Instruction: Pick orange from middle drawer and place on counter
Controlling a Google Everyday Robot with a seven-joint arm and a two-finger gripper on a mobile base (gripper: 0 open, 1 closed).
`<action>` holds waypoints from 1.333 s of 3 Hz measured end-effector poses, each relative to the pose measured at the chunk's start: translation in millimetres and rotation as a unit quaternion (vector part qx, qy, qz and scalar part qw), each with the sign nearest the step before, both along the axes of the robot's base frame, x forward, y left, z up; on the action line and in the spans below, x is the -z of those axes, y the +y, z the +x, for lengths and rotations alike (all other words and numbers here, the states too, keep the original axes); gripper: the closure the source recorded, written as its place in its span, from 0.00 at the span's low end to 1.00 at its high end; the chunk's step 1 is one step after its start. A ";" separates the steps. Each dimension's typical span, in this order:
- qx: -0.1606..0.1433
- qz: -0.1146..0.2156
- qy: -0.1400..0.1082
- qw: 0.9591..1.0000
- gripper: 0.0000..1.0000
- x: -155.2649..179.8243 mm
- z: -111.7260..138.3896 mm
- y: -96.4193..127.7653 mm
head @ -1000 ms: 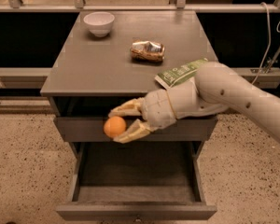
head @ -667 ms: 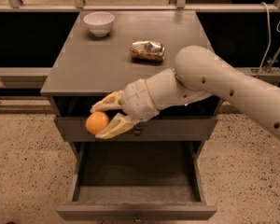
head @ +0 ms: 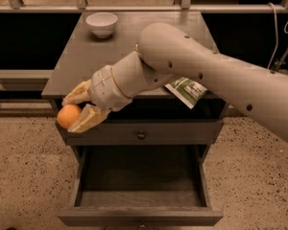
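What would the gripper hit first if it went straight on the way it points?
Likely nothing. The gripper, shut on the orange, sits at the front-left corner of the counter and points toward the picture's left, slightly down, past that edge; only speckled floor lies that way. Depth is unclear.

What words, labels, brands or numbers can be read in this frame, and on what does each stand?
Green-and-white packet at the counter's front edge: it carries print, but it is too blurred to read.
White bowl, orange, middle drawer: no text visible.
Gripper, holding the orange at the counter's front left corner: no markings visible.
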State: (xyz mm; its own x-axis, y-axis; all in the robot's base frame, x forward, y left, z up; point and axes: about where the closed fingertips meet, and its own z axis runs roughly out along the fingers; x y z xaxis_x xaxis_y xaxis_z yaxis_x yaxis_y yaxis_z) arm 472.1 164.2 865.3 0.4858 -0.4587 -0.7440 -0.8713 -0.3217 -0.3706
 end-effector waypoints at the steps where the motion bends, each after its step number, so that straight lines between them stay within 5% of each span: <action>1: 0.007 0.008 -0.010 1.000 1.00 -11.3 17.2 17.1; 2: 0.038 0.022 -0.006 0.999 1.00 -13.7 36.3 28.2; 3: 0.081 0.023 0.018 0.996 1.00 -4.1 80.9 42.1; 4: 0.128 0.021 0.035 0.991 1.00 -1.8 128.5 33.5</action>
